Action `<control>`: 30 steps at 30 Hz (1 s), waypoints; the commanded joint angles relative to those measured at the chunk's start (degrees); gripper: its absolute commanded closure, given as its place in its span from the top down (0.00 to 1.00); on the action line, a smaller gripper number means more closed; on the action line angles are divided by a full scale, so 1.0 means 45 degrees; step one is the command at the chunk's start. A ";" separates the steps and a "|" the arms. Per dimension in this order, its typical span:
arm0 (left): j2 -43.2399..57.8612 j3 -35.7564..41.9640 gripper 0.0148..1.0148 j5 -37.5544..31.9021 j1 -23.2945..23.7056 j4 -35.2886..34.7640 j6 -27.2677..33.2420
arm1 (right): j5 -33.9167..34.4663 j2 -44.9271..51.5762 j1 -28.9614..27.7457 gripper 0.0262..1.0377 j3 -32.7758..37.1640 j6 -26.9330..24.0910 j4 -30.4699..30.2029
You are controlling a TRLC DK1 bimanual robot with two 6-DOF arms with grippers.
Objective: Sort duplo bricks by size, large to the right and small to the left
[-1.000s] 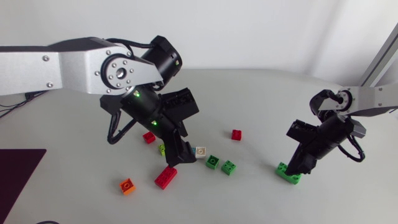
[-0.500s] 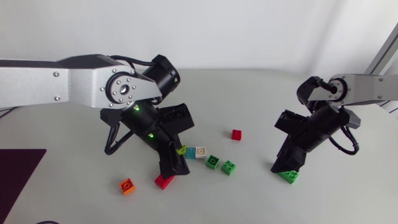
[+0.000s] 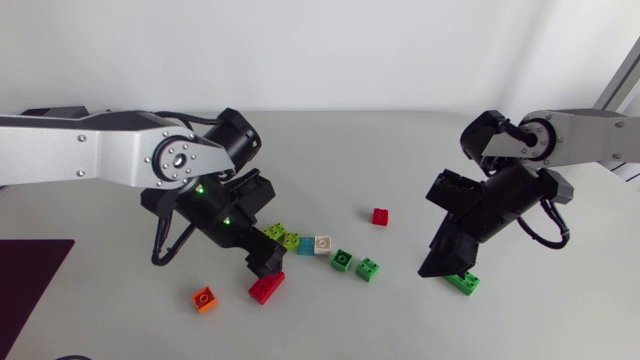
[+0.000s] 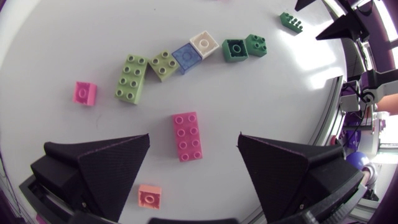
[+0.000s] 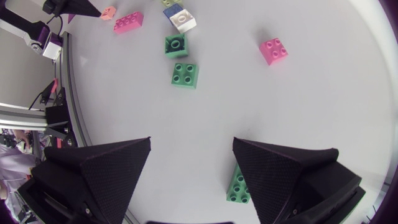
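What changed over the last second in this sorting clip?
The left gripper pulled back toward the left and now hangs open over the red long brick. The right gripper lifted off the green long brick and shifted toward the middle, open, holding nothing. Both bricks, the small red brick and the two small green bricks lie where they were.

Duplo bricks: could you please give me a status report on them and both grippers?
Left gripper open over long red brick. Right gripper open, long green brick beside it, not held. Small bricks scattered mid-table, nothing blocking.
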 commanded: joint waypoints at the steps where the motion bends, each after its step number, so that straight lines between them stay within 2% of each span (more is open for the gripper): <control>1: -0.0012 -0.0340 0.97 0.0283 -0.0093 -0.0099 -0.0867 | -0.0066 -0.0363 0.0082 0.92 -0.0509 0.0226 -0.0148; 6: 0.0398 -0.0946 0.97 0.0400 -0.0425 -0.0119 -0.0652 | -0.0066 -0.0616 -0.0054 0.92 -0.0744 0.0226 -0.0187; 15: 0.0926 -0.1805 0.97 0.0244 -0.0386 -0.0021 -0.0398 | -0.0086 -0.0968 -0.0328 0.92 -0.1310 0.0206 -0.0089; 25: 0.2039 -0.1688 0.97 0.0049 -0.0543 0.0878 -0.0379 | -0.0261 -0.1027 -0.0445 0.92 -0.1642 0.0206 0.0106; 28: 0.2391 -0.1434 0.87 0.0010 -0.0464 0.1053 -0.0398 | -0.0320 -0.1085 -0.0484 0.92 -0.1642 0.0206 0.0067; 30: 0.2488 -0.1414 0.76 -0.0010 -0.0543 0.1092 -0.0398 | -0.0320 -0.1124 -0.0562 0.92 -0.1662 0.0187 0.0028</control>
